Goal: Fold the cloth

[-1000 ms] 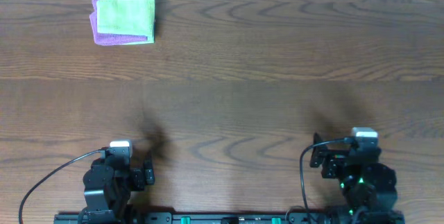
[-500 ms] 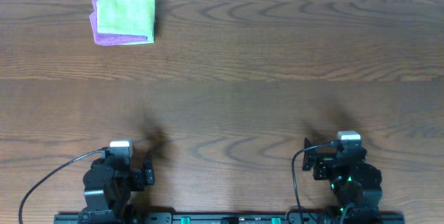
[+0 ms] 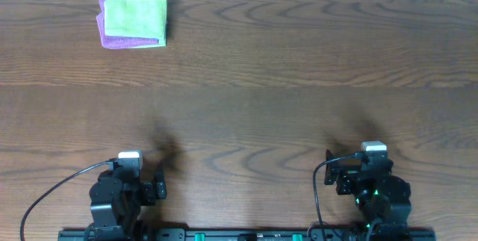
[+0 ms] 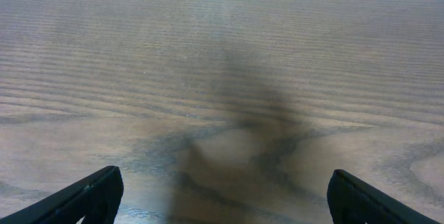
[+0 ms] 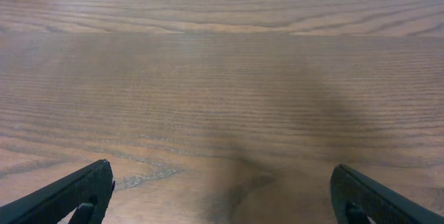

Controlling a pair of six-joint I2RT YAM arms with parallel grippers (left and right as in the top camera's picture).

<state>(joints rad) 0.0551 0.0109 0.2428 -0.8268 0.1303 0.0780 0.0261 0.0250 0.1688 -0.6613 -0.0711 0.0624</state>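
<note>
Right arm [image 3: 377, 192] withdrew; cloth [image 3: 134, 16] atop purple [image 3: 112, 42].

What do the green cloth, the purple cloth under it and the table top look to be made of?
Green cloth: soft fabric, probably terry or microfibre; matte, fuzzy surface.
Purple cloth: likely similar fabric; only matte edges show.
Table: dark brown wood or wood-look laminate; flowing grain lines, slight sheen.
</note>
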